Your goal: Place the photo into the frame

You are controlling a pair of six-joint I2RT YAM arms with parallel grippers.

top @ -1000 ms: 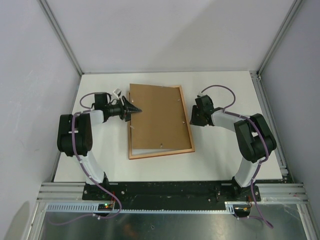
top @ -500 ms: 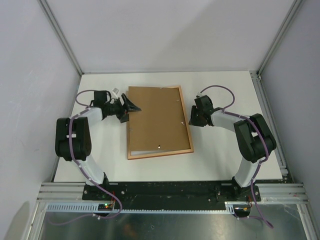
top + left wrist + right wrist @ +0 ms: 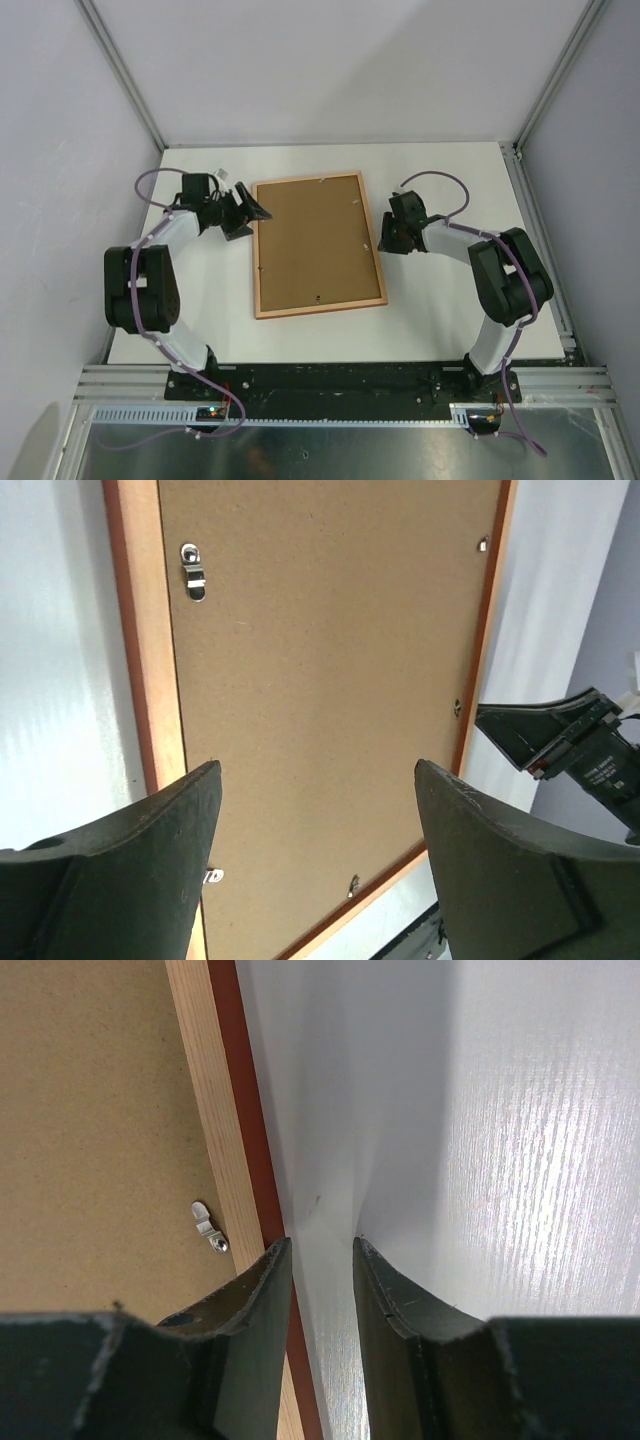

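Frame (image 3: 145, 630) lies flat on the white table (image 3: 440, 310), back side up, btw the two hands. Its pale wood back shows, w/ a thin red edge on the outside. A brown board (image 3: 315, 240) fills the middle of it. Small metal clips (image 3: 209, 1228) sit on the board, close to the wood rim.

L hand (image 3: 317, 775) is wide open w/ nothing in it. The frame is on its right side, and the hand is up by the frame's far corner. In its own camera the board and frame lie out ahead, past both fingers and not touching them.

R hand (image 3: 322, 1245) has its fingers close together, w/ just a thin gap. Bare table and a bit of the frame's edge show in the gap, but it holds nothing. The frame's red edge is right by one fingertip (image 3: 262, 1300); can't tell if they touch. The other fingertip is over bare table, away from the frame.
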